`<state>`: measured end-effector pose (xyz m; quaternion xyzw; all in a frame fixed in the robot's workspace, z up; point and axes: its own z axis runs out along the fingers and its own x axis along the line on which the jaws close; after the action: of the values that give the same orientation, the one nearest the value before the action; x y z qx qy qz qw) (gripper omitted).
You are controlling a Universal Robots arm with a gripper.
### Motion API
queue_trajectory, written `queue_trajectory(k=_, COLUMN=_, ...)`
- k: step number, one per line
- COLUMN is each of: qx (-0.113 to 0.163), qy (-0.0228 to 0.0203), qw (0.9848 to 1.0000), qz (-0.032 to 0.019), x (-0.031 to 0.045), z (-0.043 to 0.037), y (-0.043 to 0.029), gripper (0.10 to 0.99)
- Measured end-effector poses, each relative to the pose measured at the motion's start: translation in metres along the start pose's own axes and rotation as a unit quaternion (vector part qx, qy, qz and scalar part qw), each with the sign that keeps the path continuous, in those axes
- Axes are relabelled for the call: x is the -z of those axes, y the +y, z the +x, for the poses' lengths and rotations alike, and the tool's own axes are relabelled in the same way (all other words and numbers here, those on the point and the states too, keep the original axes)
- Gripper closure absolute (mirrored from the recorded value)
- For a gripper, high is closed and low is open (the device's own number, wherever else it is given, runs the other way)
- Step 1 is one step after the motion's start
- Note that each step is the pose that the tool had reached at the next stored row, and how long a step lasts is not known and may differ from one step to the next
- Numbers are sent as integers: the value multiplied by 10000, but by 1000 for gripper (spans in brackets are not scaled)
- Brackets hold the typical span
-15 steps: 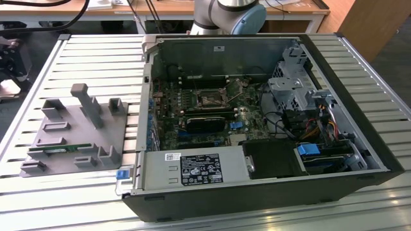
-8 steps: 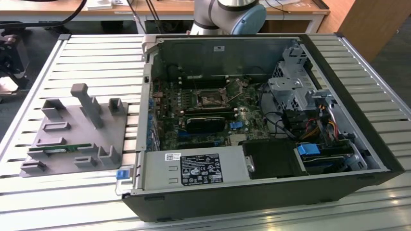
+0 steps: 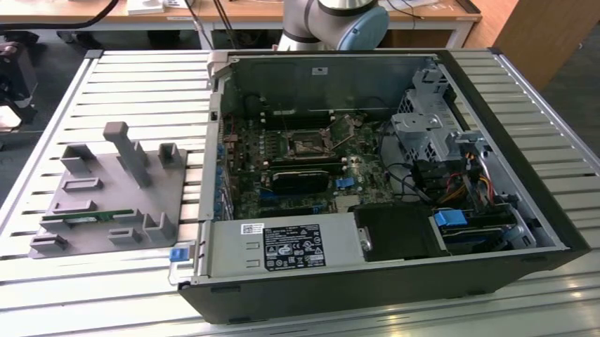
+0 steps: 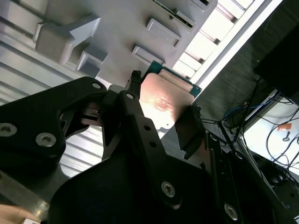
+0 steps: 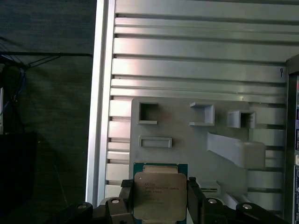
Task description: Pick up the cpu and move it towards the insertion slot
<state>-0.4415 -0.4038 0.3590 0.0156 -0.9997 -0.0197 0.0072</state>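
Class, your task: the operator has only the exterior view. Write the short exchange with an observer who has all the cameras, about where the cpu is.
Operator: I see the insertion slot inside the open case. Where is the cpu?
Observer: In both wrist views the cpu sits in the gripper, jaws closed against two opposite edges.
Operator: What lies behind it?
Observer: In the first wrist view, the grey fixture with its open recesses, on the slatted table.
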Motion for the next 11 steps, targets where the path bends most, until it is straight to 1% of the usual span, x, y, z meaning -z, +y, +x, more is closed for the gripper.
queue_trajectory(k=5, qx=0, qy=0, qw=10000, qz=2, x=66, z=1, y=4, gripper=541)
queue_trajectory(k=11, qx=0, qy=0, qw=10000, qz=3, x=118, z=2, y=6, gripper=541)
